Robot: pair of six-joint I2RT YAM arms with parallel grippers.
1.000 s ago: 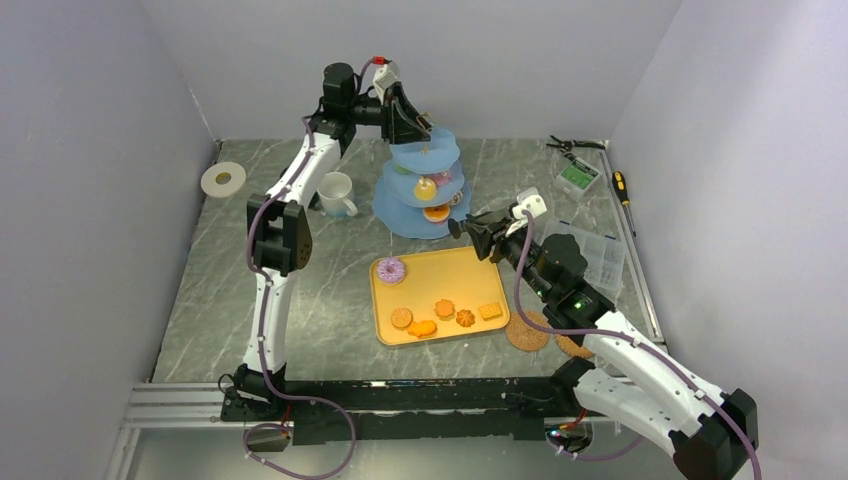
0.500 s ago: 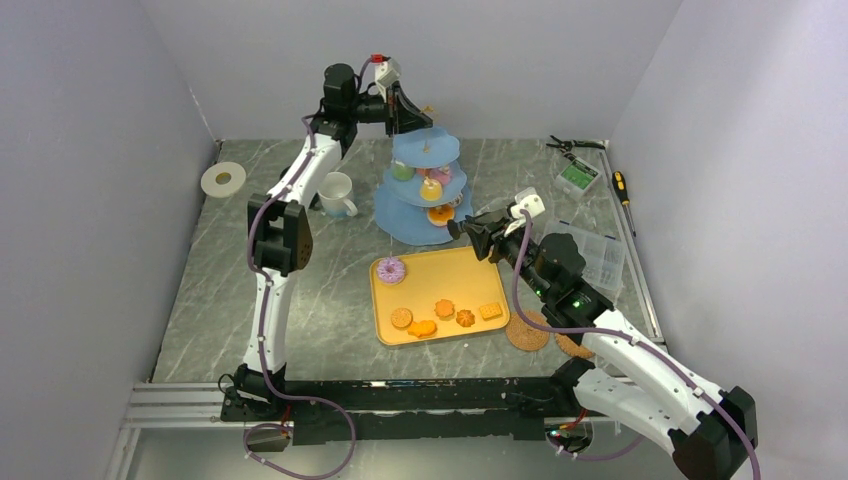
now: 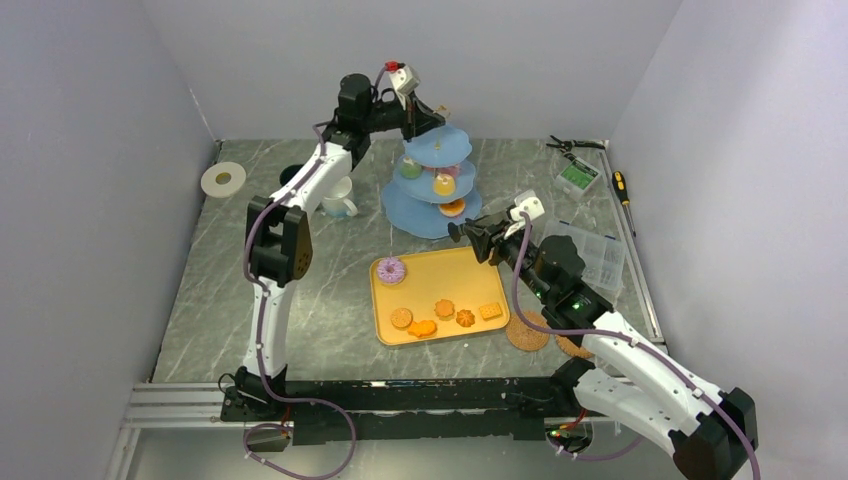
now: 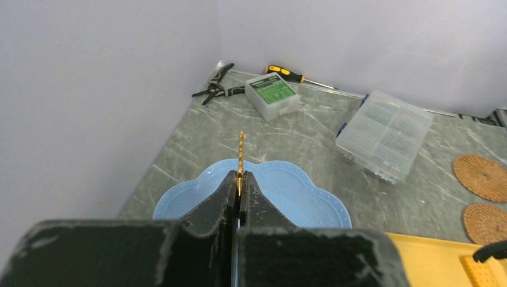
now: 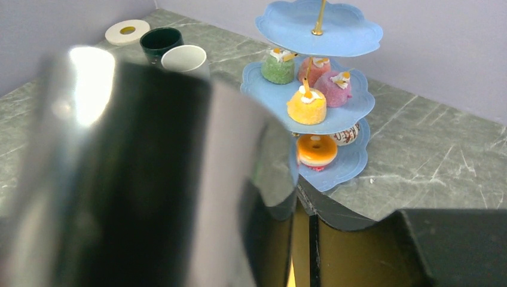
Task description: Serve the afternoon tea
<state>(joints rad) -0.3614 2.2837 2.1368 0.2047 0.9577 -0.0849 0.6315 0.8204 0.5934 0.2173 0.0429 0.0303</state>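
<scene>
The light-blue three-tier stand [image 3: 434, 218] stands at the back of the table, leaning a little. My left gripper [image 3: 424, 113] is shut on the thin gold handle [image 4: 241, 146] above its top tier [image 4: 299, 194]. Cupcakes [image 5: 306, 106] sit on the middle tier and an orange doughnut [image 5: 315, 149] on the bottom one. A pink doughnut [image 3: 390, 269] and orange biscuits [image 3: 444, 308] lie on the yellow tray [image 3: 440, 275]. My right gripper [image 3: 470, 234] hovers between tray and stand, holding the black tongs [image 5: 149, 179]. The white mug [image 5: 183, 58] and dark green mug [image 5: 160, 42] stand left of the stand.
A white tape roll [image 3: 223, 179] lies at the far left. At the right are a clear parts box [image 3: 598, 257], a green box [image 3: 577, 177], pliers [image 3: 570, 145] and a screwdriver [image 3: 622, 187]. Two woven coasters [image 3: 527, 333] lie beside the tray.
My left gripper has shut on the stand's gold handle and swung right, and the stand has shifted to the right with it. The right arm has barely moved.
</scene>
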